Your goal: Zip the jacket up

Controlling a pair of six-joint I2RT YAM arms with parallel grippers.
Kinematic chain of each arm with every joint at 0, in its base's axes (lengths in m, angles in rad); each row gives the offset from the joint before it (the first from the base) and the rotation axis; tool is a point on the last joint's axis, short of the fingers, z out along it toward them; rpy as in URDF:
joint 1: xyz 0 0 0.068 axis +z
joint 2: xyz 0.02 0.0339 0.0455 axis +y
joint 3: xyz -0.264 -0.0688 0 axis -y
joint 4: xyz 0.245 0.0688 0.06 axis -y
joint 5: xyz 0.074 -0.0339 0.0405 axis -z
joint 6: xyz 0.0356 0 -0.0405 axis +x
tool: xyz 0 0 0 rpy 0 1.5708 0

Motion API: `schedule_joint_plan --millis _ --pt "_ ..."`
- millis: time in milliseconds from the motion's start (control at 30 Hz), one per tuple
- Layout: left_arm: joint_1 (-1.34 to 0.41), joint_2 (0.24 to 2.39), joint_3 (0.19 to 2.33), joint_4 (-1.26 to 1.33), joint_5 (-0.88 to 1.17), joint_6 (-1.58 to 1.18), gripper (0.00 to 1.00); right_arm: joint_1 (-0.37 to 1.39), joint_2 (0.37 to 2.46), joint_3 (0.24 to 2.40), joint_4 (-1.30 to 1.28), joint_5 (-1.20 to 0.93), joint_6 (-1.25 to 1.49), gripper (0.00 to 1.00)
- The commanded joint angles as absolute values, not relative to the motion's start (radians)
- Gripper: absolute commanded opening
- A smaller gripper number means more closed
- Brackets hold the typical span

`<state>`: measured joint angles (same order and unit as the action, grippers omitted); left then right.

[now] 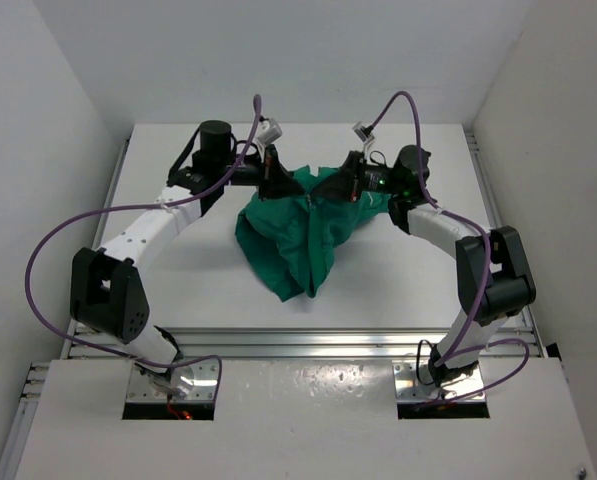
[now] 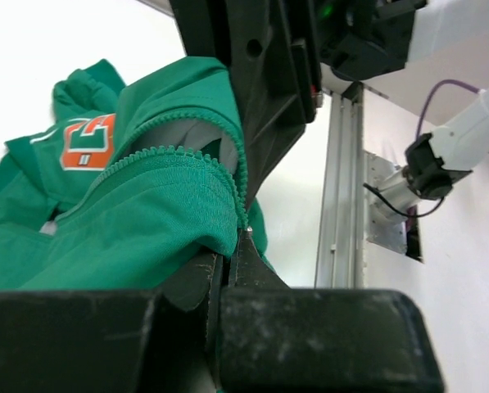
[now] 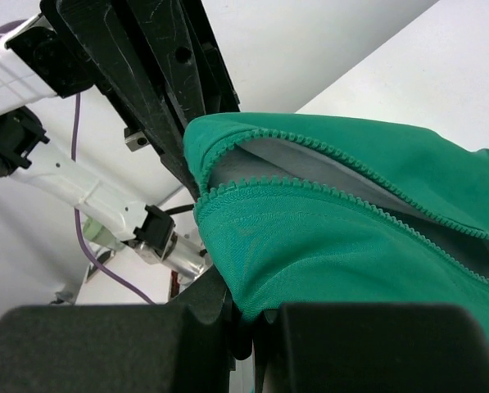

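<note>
White table [image 1: 178,280] carries the jacket [image 1: 303,235], bunched mid-table. At the jacket's middle the left gripper [image 1: 270,180] pinches fabric, the right gripper [image 1: 350,188] clamps fabric close beside it; zipper teeth [image 2: 170,151] apparently unjoined.

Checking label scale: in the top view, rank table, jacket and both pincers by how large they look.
1. table
2. jacket
3. left pincer and right pincer, each shut on the jacket: they look about alike, so no order between them.
</note>
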<state>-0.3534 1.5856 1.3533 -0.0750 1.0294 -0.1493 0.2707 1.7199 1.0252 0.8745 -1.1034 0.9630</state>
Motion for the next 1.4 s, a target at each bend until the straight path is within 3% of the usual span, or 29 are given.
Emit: schedule_joint_plan --millis 0,233,667,967,1367 --pt "-0.373 1.568 1.374 -0.13 0.936 -0.094 0.0 0.276 1.671 1.075 1.002 -1.058 1.023 0.0" --pt "-0.373 1.548 1.351 -0.103 0.801 -0.118 0.0 0.281 1.66 1.039 1.037 -1.074 1.06 0.0" --pt "-0.31 1.538 1.273 0.156 1.127 -0.316 0.0 0.281 1.649 0.996 0.985 -1.085 0.965 0.0" --pt "-0.299 1.571 1.307 0.052 1.187 -0.259 0.0 0.268 1.68 1.029 0.986 -1.077 0.957 0.0" --pt "-0.328 1.571 1.307 -0.031 1.121 -0.158 0.0 0.271 1.686 1.066 1.025 -1.037 1.006 0.0"
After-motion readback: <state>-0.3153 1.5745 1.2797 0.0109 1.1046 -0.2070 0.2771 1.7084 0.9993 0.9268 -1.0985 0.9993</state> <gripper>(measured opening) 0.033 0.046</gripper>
